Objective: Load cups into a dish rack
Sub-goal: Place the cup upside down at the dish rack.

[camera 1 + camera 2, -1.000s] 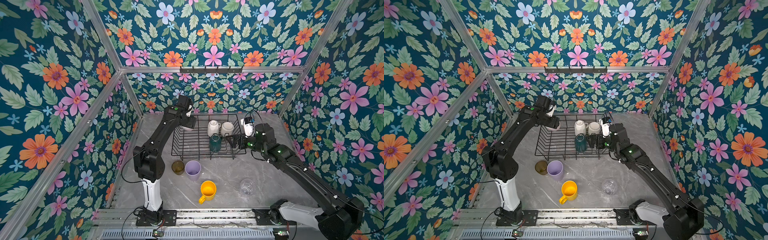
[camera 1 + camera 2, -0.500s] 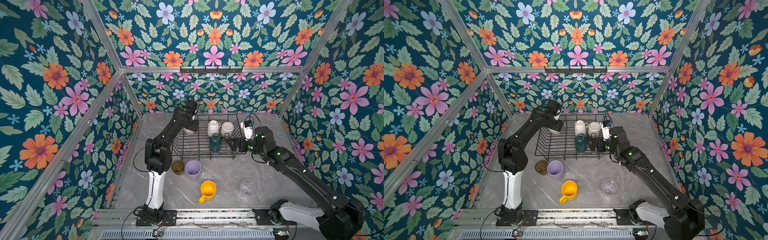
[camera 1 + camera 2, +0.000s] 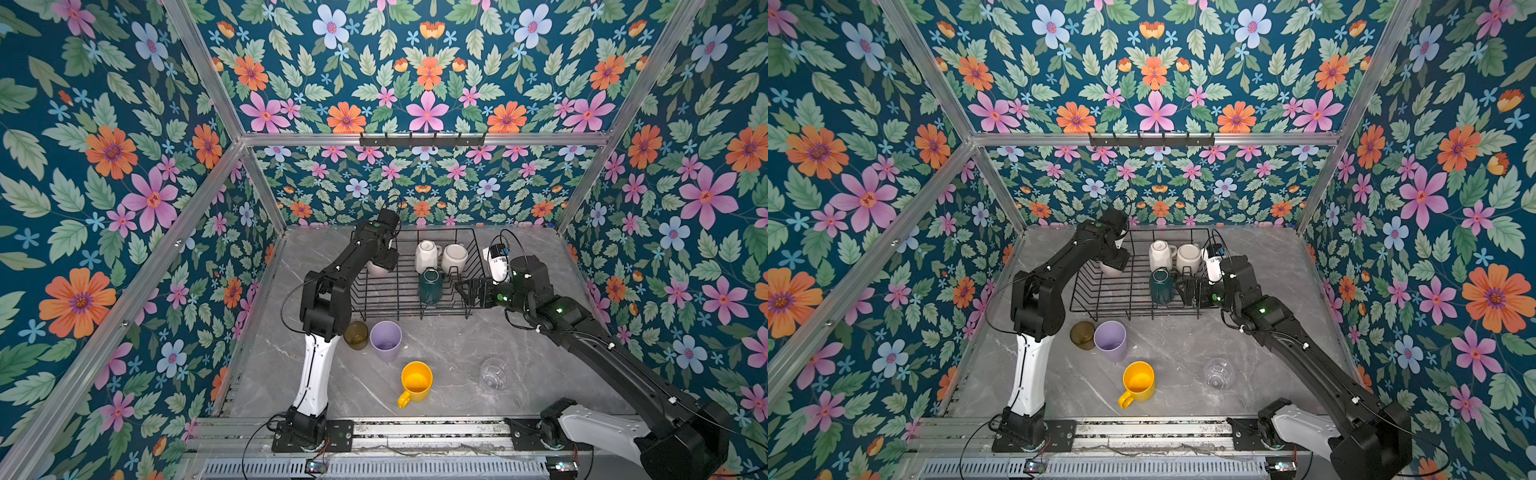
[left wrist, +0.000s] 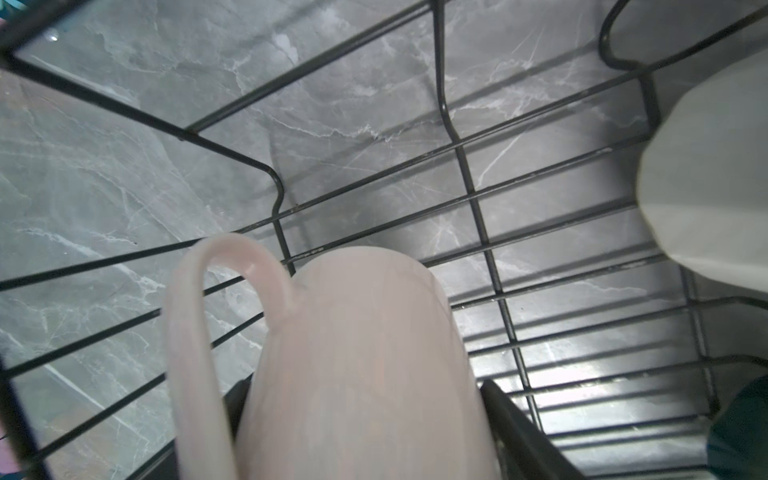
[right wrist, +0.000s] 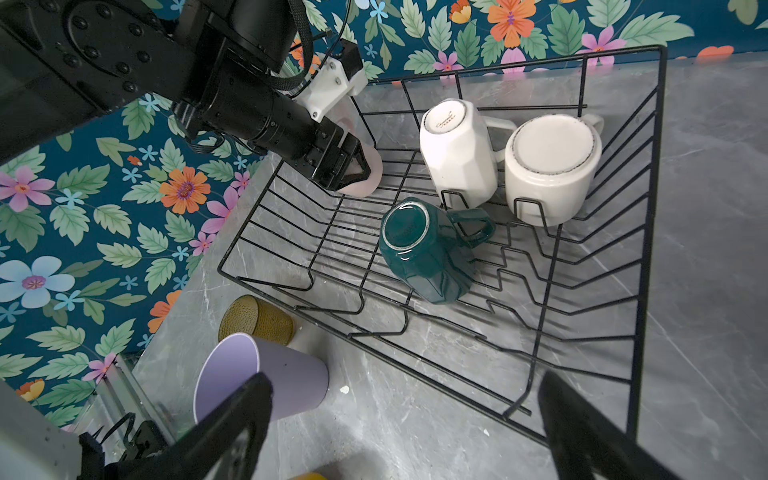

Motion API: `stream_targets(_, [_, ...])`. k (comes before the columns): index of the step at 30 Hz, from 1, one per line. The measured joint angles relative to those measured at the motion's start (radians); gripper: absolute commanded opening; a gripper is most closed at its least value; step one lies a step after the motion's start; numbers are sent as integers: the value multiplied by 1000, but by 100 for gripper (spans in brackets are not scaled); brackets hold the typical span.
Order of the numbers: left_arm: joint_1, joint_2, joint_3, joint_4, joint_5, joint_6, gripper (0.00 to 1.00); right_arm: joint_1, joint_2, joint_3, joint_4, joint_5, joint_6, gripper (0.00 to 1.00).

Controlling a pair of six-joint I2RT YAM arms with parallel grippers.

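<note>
In both top views the left gripper (image 3: 383,266) clasps a pale pink ceramic mug (image 3: 375,270) over the far left corner of the black wire dish rack (image 3: 399,297), the left wrist view shows that mug (image 4: 361,353) inside the rack (image 4: 469,183), and the right wrist view shows the right gripper (image 5: 403,395) spread wide and empty.

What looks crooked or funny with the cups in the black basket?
The dark green mug in the dish rack leans bottom-up at a slant instead of sitting flat. The faceted white mug tilts too. Nothing looks spilled or broken.
</note>
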Motion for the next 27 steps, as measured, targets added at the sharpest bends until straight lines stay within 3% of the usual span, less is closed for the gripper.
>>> stream_targets(7, [14,24,3,13,13,3,3,0,0,-6,-3,0,3,99])
stream_targets(10, [17,27,5,15,16,3,19,0,0,-7,-4,0,3,99])
stream_targets(13, [23,32,8,22,29,3,47,0,0,-7,-4,0,3,99])
stream_targets(16, [24,32,8,31,31,2,69,0,0,-7,-5,1,3,99])
stream_targets(23, [27,34,7,56,29,-1,88,0,0,-7,-7,4,3,99])
stream_targets(27, [29,42,-1,54,18,3,93,0,0,-7,-10,5,3,99])
